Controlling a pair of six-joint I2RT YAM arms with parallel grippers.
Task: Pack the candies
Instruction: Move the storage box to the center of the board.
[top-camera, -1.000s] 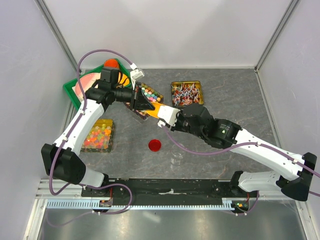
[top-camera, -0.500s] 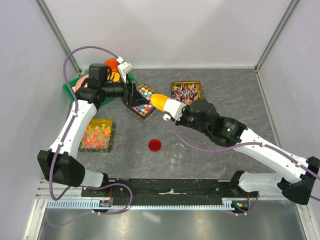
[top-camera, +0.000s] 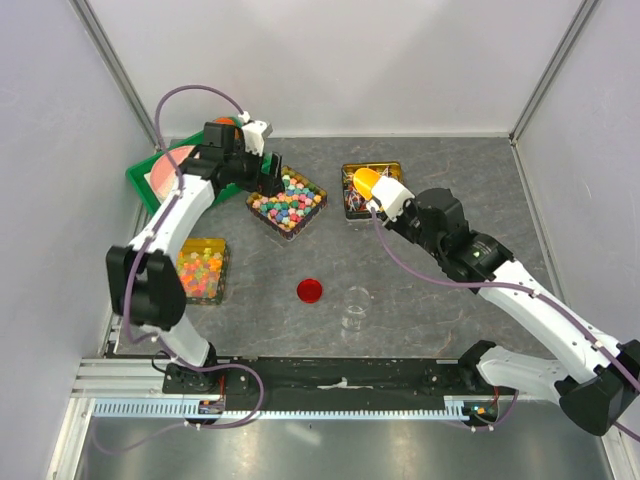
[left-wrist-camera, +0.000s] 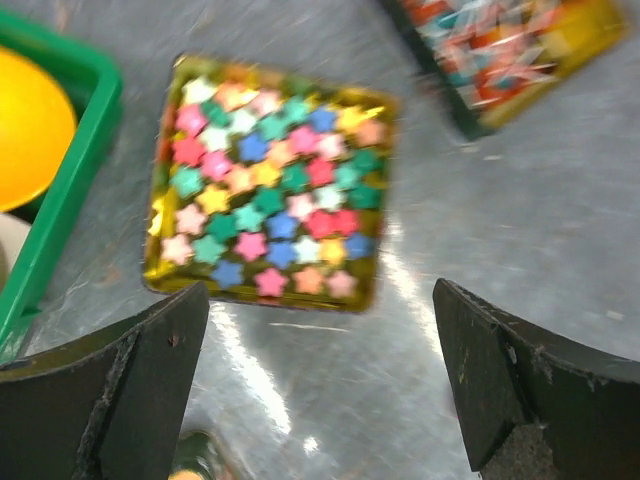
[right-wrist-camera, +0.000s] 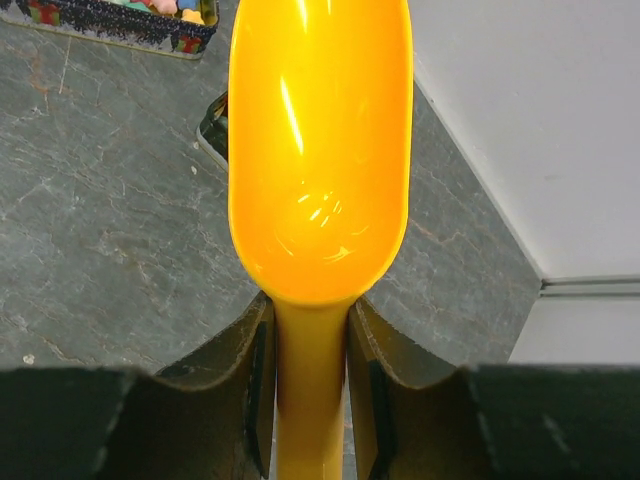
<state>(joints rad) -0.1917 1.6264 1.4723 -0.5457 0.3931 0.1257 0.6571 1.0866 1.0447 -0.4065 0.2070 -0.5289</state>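
Top view: the candies (top-camera: 288, 200) fill a gold tray (top-camera: 262, 212) at the rear left of the table (top-camera: 450, 330). The left gripper (top-camera: 272, 178) hangs at the tray's rear-left corner, next to a green bin (top-camera: 140, 185). The right gripper (top-camera: 385, 200) pinches the handle of an orange scoop (top-camera: 366, 180), whose bowl sits over a tin (top-camera: 395, 172) of lollipops to the right of the tray. A red cap (top-camera: 310, 291) and a clear cup (top-camera: 355, 305) lie near each other on the table, well in front of both containers. A box of gummies (top-camera: 200, 272) sits at the left edge. Left wrist view: the candies (left-wrist-camera: 265, 185) lie in one layer in the tray (left-wrist-camera: 160, 270), all of them inside its rim. The left gripper (left-wrist-camera: 320, 380) is spread wide above the table, clear of the tray and holding nothing. The bin (left-wrist-camera: 60, 200) borders the tray's left side; the tin (left-wrist-camera: 510, 40) is at upper right. Right wrist view: the right gripper (right-wrist-camera: 310, 340) is clamped on the scoop (right-wrist-camera: 320, 150) at its neck, one finger on each side. The bowl is bare and glossy.
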